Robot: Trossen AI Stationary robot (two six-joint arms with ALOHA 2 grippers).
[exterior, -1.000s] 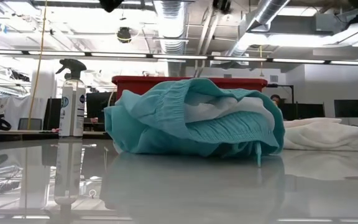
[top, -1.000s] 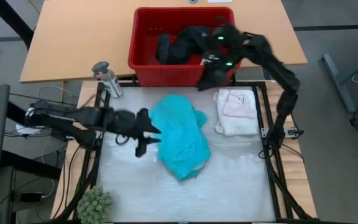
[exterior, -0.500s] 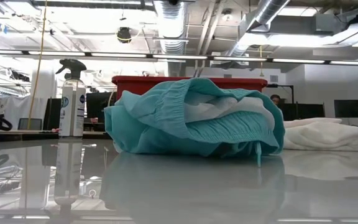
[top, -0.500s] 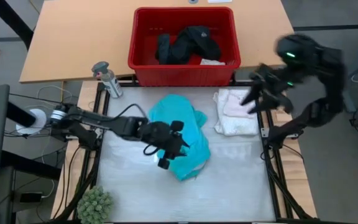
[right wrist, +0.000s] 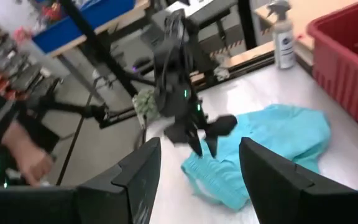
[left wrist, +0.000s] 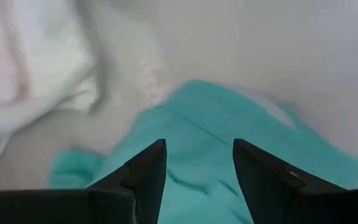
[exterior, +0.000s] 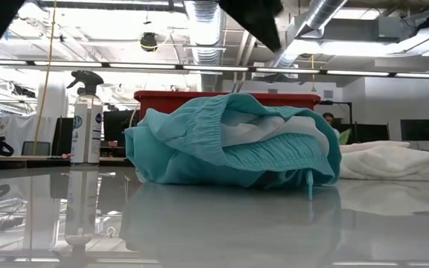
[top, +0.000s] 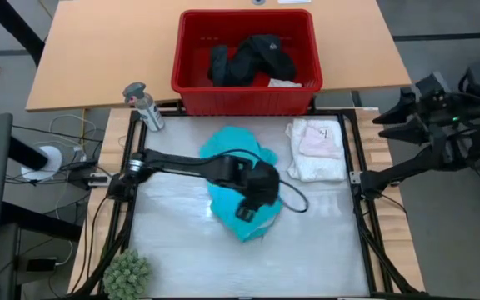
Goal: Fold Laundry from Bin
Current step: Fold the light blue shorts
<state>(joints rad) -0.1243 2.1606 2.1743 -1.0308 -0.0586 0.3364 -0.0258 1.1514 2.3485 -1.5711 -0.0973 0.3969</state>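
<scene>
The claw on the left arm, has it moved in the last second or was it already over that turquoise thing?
Yes. The left gripper swung from just by the left edge of the turquoise shorts rightward to above them, fingers open.

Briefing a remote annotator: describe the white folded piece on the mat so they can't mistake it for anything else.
Start at the red bin at the table's far edge. Just in front of its right corner, on the grey work mat, lies the white folded piece, beside the crumpled turquoise shorts. It is the only pale garment on the mat, neatly squared with a faint pink patch on top, while the turquoise one is bunched and sits under the left gripper.
</scene>
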